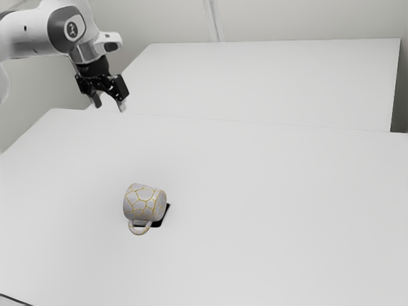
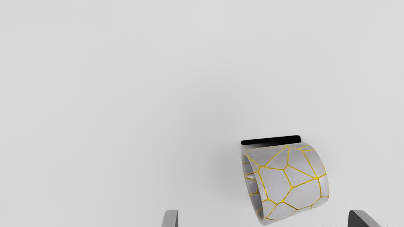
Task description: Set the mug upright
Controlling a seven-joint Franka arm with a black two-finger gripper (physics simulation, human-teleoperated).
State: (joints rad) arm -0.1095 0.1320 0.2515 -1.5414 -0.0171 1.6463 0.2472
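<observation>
My gripper (image 1: 110, 106) hangs high over the far part of the table in the exterior view, well away from the mug. Its fingers stand wide apart with nothing held. The mug (image 1: 144, 203), pale grey with gold lines, lies on its side, its handle toward the exterior view's bottom edge. In the wrist view the mug (image 2: 288, 183) shows its open rim at one end; the gripper (image 2: 263, 219) is open, fingertips spread on either side of the picture's bottom edge. I cannot see the handle there.
A flat black item (image 1: 164, 215) lies on the white table (image 1: 268, 210), partly hidden by the mug. Behind stands another white surface (image 1: 274, 80), with walls around it. A dark thin line crosses the exterior view's bottom left corner.
</observation>
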